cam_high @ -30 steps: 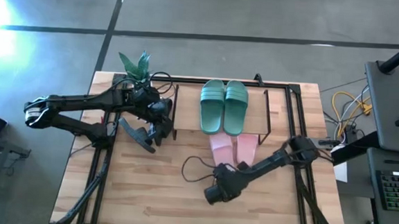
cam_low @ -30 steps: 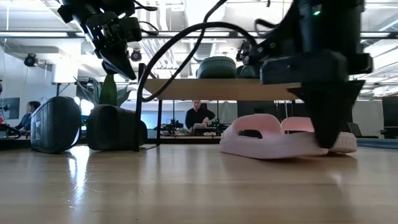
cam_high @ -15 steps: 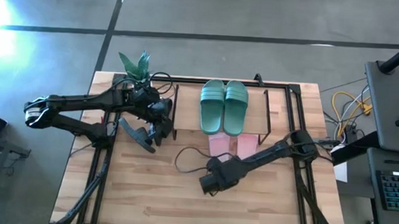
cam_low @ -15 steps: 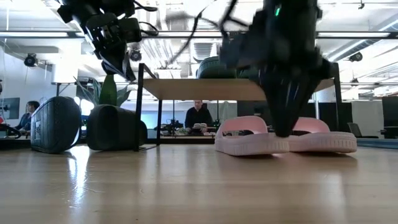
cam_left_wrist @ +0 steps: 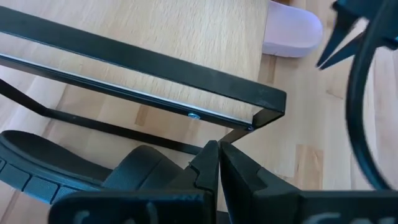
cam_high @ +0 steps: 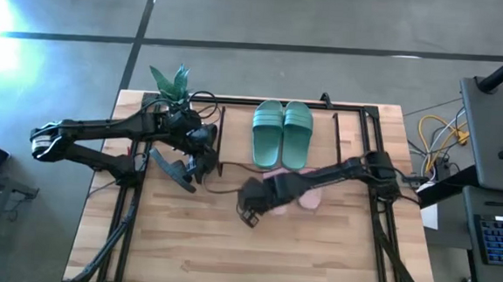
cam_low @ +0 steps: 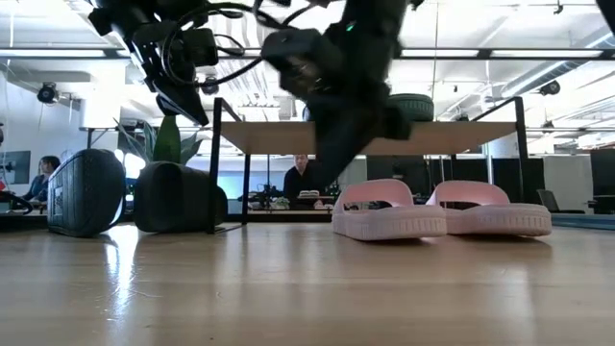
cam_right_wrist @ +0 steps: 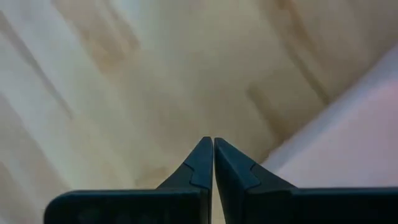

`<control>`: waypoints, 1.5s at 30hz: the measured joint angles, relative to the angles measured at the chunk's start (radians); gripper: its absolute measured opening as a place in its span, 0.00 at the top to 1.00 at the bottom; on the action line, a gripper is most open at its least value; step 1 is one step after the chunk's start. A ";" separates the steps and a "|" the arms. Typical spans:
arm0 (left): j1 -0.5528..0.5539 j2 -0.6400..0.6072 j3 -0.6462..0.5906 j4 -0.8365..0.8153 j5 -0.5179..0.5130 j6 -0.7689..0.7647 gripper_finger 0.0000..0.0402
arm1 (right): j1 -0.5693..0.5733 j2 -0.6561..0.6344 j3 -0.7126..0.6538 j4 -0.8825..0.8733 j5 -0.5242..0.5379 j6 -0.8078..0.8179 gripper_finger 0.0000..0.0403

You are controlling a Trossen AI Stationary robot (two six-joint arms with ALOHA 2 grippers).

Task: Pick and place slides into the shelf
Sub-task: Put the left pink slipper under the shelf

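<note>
The two dark green rubber slides (cam_high: 282, 134) lie side by side on the light wooden top board of the small black-framed shelf (cam_high: 326, 132). The two pale pink rubber slides (cam_low: 440, 210) sit next to each other on the wooden desk (cam_high: 227, 253), under the shelf at its front edge; from above they are partly hidden by the right arm. The two black rubber slides (cam_low: 130, 195) are on the desk just to the left of the shelf, tipped up on their sides beside a small green plant (cam_high: 171, 81).

The right claw (cam_high: 249, 213) hangs over the desk just to the left of the pink slides. Its two fingers are pressed together and hold nothing. The left claw (cam_high: 205, 160) is up in the air over the black slides, close to the left leg of the shelf. Its fingers are pressed together too, and they hold nothing.

Far behind the desk, a person (cam_low: 306, 180) sits in the room.
</note>
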 joint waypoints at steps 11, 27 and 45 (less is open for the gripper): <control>0.000 0.000 -0.003 -0.019 0.000 -0.001 1.00 | -0.065 0.050 0.000 0.020 0.111 -0.328 0.98; 0.000 0.000 -0.014 -0.017 0.000 -0.004 1.00 | -0.057 0.092 -0.001 -0.244 0.243 -0.355 0.98; 0.000 0.000 -0.028 -0.016 -0.004 -0.028 1.00 | -0.023 0.088 0.006 -0.339 0.289 -0.256 0.98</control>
